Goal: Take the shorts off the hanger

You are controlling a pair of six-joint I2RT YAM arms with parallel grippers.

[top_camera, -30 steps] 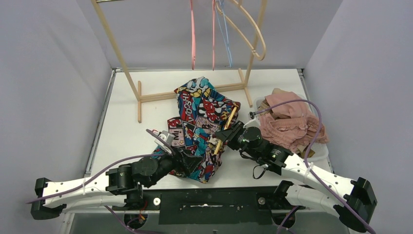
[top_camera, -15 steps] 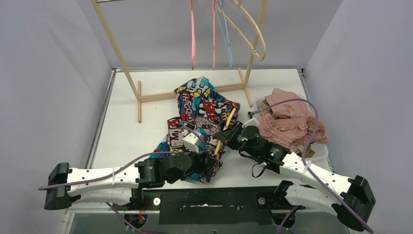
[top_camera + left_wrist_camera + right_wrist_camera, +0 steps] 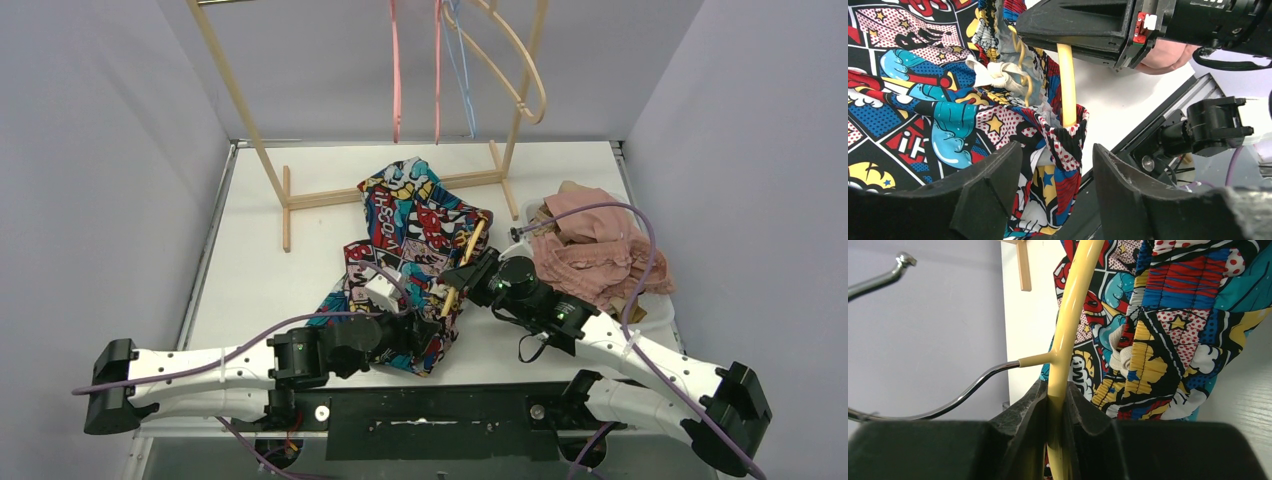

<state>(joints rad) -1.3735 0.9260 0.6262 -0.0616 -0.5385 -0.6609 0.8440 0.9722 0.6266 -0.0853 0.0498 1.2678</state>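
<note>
Swung inward along the near edge since a second ago: the left arm. The left gripper (image 3: 1055, 162) has been brought up to the shorts with its jaws narrowed but spread, and nothing is pinched.

The multicoloured comic-print cloth shorts (image 3: 405, 230) are seen crumpled at mid white worktop (image 3: 260, 270), not yet off the cream-yellow plastic hanger (image 3: 1066, 85). The hanger bar is pinched by the right gripper (image 3: 1058, 405), fingers pressed tight on it.

The hanger's long axis is laid diagonally, from the right gripper down toward the near edge. Its free end is sheathed in the waistband corner (image 3: 1068, 137), just ahead of the left gripper and in line with the gap. The left arm is judged nearer for the pull-off.
</note>
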